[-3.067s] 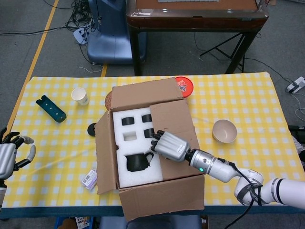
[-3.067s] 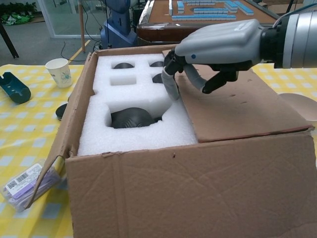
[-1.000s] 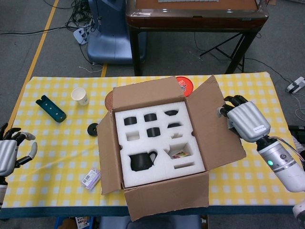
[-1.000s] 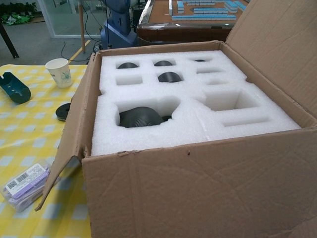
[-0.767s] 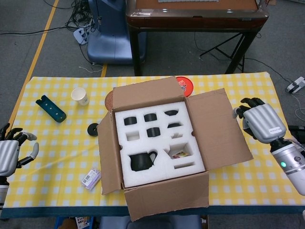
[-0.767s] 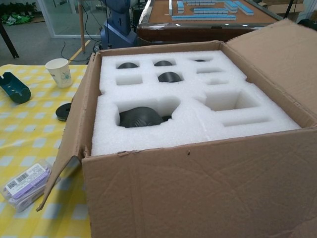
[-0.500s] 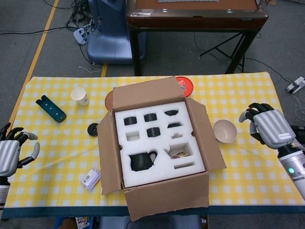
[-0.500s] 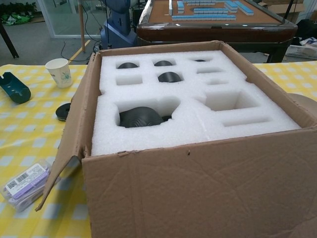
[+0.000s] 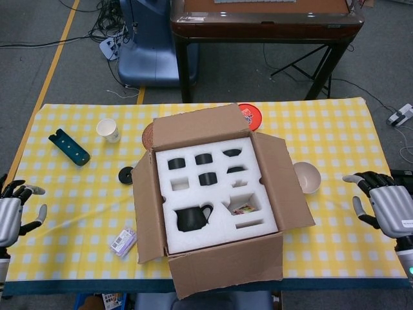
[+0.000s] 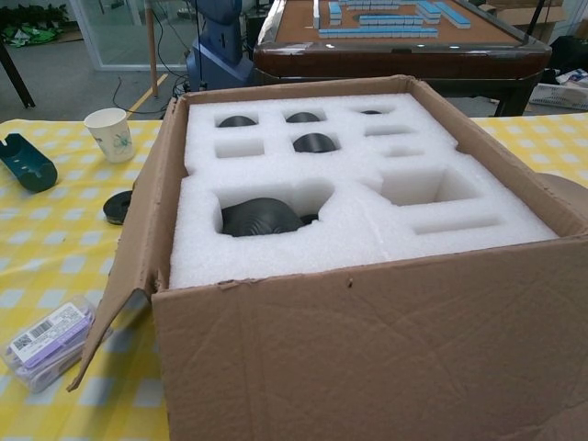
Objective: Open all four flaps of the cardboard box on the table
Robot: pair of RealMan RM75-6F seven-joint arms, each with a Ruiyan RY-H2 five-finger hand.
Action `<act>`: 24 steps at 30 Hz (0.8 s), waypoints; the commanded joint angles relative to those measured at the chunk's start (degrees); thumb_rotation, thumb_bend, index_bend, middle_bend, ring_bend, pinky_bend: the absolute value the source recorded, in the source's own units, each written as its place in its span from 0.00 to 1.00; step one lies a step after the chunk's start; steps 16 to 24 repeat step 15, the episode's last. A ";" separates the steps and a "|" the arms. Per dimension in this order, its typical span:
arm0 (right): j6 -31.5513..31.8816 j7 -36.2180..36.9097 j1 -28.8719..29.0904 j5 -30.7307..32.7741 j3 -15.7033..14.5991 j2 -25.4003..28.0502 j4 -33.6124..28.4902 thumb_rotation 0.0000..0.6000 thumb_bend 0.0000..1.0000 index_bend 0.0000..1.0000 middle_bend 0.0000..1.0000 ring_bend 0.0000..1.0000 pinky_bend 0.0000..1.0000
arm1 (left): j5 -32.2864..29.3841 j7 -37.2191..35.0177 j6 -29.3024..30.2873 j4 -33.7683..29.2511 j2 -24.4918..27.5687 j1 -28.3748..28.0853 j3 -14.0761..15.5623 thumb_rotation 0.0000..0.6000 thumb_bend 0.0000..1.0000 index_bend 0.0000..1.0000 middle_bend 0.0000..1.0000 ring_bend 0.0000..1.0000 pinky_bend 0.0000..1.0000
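The cardboard box (image 9: 226, 266) stands in the middle of the table with its top uncovered. Its back flap (image 9: 200, 126) is folded outward, the right flap (image 9: 284, 181) slopes outward, the left flap (image 9: 144, 206) hangs out to the side and the front flap (image 10: 367, 358) folds down toward me. Inside, white foam (image 9: 222, 194) holds a black teapot (image 9: 190, 218) and dark cups (image 9: 204, 159). My right hand (image 9: 388, 208) hovers near the table's right front edge, fingers spread, holding nothing. At the far left edge my left hand (image 9: 11, 217) is likewise open and empty. Neither hand shows in the chest view.
A paper cup (image 9: 108, 130), a teal holder (image 9: 68, 147) and a black disc (image 9: 125, 174) lie left of the box. A wrapped packet (image 9: 121, 243) sits by the left flap. A beige bowl (image 9: 308, 176) is partly hidden by the right flap; a red lid (image 9: 248, 116) lies behind.
My right hand swung the right flap outward, let it go and drew back to the table's right front edge. The flap sagged, then settled sloping outward. The left hand barely shifted.
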 commanded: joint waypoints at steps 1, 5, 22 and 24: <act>2.44 0.76 -2.11 -1.61 -1.00 -2.35 2.05 1.00 0.51 0.27 0.29 0.22 0.26 | 0.70 -0.01 1.49 0.37 -1.05 1.48 1.03 0.99 0.44 0.44 0.36 0.20 0.00; 5.01 1.18 -4.26 -3.50 -1.85 -4.49 4.32 1.00 0.51 0.27 0.29 0.22 0.26 | 2.65 -1.36 3.99 1.06 -1.83 3.75 2.46 0.99 0.44 0.43 0.35 0.20 0.00; 6.63 2.19 -6.74 -4.46 -2.28 -6.93 7.00 1.00 0.51 0.27 0.29 0.22 0.26 | 6.21 -2.44 7.78 2.52 -3.66 7.54 4.66 0.98 0.44 0.42 0.35 0.20 0.00; 6.63 2.19 -6.74 -4.46 -2.28 -6.93 7.00 1.00 0.51 0.27 0.29 0.22 0.26 | 6.21 -2.44 7.78 2.52 -3.66 7.54 4.66 0.98 0.44 0.42 0.35 0.20 0.00</act>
